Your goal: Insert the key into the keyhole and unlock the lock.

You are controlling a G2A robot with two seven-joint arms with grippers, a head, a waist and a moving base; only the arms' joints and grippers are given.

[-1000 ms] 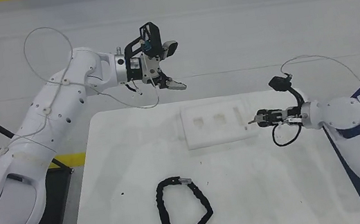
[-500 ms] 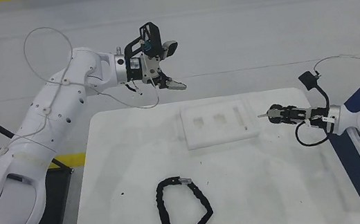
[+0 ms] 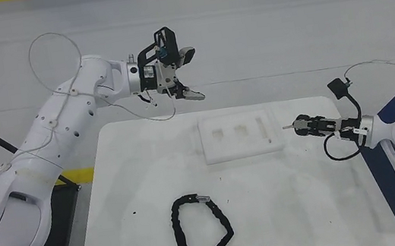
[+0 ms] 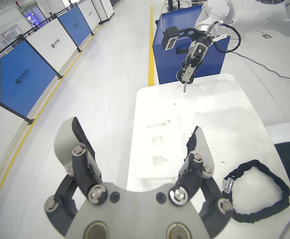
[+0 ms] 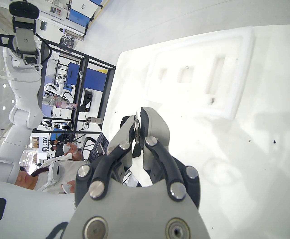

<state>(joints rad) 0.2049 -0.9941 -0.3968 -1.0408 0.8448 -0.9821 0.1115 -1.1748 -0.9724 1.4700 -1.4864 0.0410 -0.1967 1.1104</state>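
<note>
Top view of a white bench [image 3: 310, 206]. The right pincer [image 3: 295, 125] is pressed together on a small silver metal key [image 3: 287, 126], whose shaft points toward 9 o'clock. Over the last second this pincer has drawn back from the 3 o'clock side of the white foam tray with three rectangular recesses [image 3: 213, 150], toward the bench's 3 o'clock edge. For the last half second it has held its place. The key is now clear of the tray and gripped firmly.

The black fabric-sleeved chain lock [image 3: 177, 229] lies in a loop at about 7 o'clock on the bench. Its silver metal cylinder [image 3: 202, 197] faces 12 o'clock, and it has not moved, well apart from the key.

The left pincer [image 3: 191, 72] is spread and empty above the bench's 11 o'clock edge, barely shifted.

The pick-up seems finished, and carrying the key to the keyhole looks like the next step. Nothing holds the lock, so it may slide when pushed.
</note>
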